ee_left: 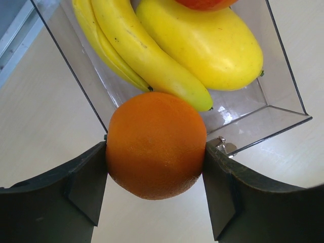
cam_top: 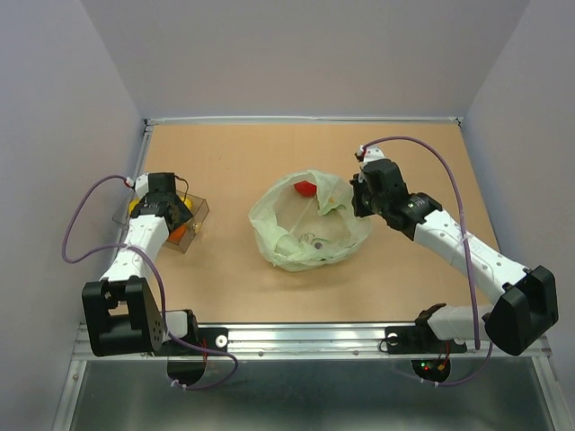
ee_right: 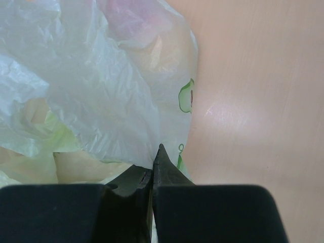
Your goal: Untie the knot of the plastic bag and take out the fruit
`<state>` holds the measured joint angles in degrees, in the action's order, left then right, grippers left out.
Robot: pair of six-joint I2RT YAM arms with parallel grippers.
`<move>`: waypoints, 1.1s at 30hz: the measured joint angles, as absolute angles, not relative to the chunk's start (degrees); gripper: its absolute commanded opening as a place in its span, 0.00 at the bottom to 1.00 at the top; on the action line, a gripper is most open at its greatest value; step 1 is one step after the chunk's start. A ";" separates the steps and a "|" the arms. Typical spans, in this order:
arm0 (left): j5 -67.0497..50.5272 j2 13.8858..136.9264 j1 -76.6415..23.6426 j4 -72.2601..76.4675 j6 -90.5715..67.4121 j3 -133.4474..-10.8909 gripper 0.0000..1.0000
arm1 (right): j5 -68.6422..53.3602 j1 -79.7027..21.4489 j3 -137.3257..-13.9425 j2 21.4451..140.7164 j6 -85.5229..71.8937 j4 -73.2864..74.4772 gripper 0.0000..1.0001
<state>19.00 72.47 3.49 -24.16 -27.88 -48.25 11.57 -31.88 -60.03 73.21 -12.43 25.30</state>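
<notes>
The pale green plastic bag [cam_top: 310, 224] lies open in the middle of the table, with a red fruit [cam_top: 306, 188] showing at its far rim. No knot shows. My right gripper [cam_top: 359, 199] is shut on the bag's right rim; in the right wrist view the film [ee_right: 116, 96] runs into the closed jaws [ee_right: 153, 169]. My left gripper [cam_top: 171, 220] is shut on an orange [ee_left: 156, 144] at the near edge of the clear rigid box [ee_left: 273, 119]. In the box lie two yellow bananas [ee_left: 136, 50], a yellow round fruit [ee_left: 207, 48] and a red-orange fruit [ee_left: 205, 4].
The clear box [cam_top: 193, 215] stands at the table's left side, under my left gripper. Grey walls close the table on three sides. A metal rail [cam_top: 305, 337] runs along the near edge by the arm bases.
</notes>
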 measured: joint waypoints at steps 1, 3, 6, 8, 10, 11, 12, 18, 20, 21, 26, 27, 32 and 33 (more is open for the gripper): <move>18.68 72.47 3.49 -24.16 -27.90 -48.25 0.56 | 11.55 -31.88 -60.03 73.21 -12.43 25.30 0.01; 17.52 72.77 3.49 -24.16 -27.75 -48.23 0.66 | 11.57 -31.88 -60.03 73.23 -12.40 25.30 0.01; 16.51 73.12 3.49 -24.01 -27.51 -48.25 0.87 | 11.62 -31.88 -60.03 73.23 -12.38 25.32 0.01; 15.75 73.12 3.49 -24.03 -27.42 -48.25 0.97 | 11.81 -31.88 -60.10 73.23 -12.38 25.32 0.01; 14.68 73.03 3.49 -24.14 -27.07 -48.25 0.99 | 11.99 -31.88 -60.12 73.25 -12.23 25.30 0.01; 14.17 72.86 3.49 -24.32 -27.00 -48.25 0.99 | 12.01 -31.88 -60.12 73.30 -12.21 25.30 0.01; 13.61 72.44 3.49 -24.58 -26.79 -48.25 0.99 | 12.05 -31.88 -60.23 73.45 -12.16 25.30 0.01; 11.29 66.81 3.36 -27.35 -25.34 -50.94 0.99 | 12.80 -31.88 -60.58 73.82 -11.79 25.34 0.01; 10.90 64.64 2.35 -27.59 -25.26 -52.25 0.99 | 13.21 -31.88 -60.95 73.82 -11.81 25.32 0.01; 10.48 63.18 0.32 -27.64 -25.26 -53.32 0.99 | 13.80 -31.88 -61.32 73.82 -11.84 25.30 0.01; 8.32 60.58 -14.48 -23.64 -25.34 -57.10 0.99 | 16.97 -31.88 -62.22 73.89 -11.86 25.21 0.01; 7.60 60.75 -18.92 -21.74 -25.50 -57.45 0.97 | 18.17 -31.88 -62.24 73.91 -11.97 25.26 0.01; 6.17 65.10 -34.39 -13.78 -25.67 -58.39 0.88 | 23.44 -31.88 -62.24 74.50 -12.25 25.28 0.01; 6.59 67.20 -37.32 -11.75 -25.36 -59.09 0.87 | 24.12 -31.88 -62.24 74.56 -12.25 25.28 0.01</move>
<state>6.59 67.20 -37.32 -11.75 -25.36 -59.09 24.12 -31.88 -62.24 74.56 -12.25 25.28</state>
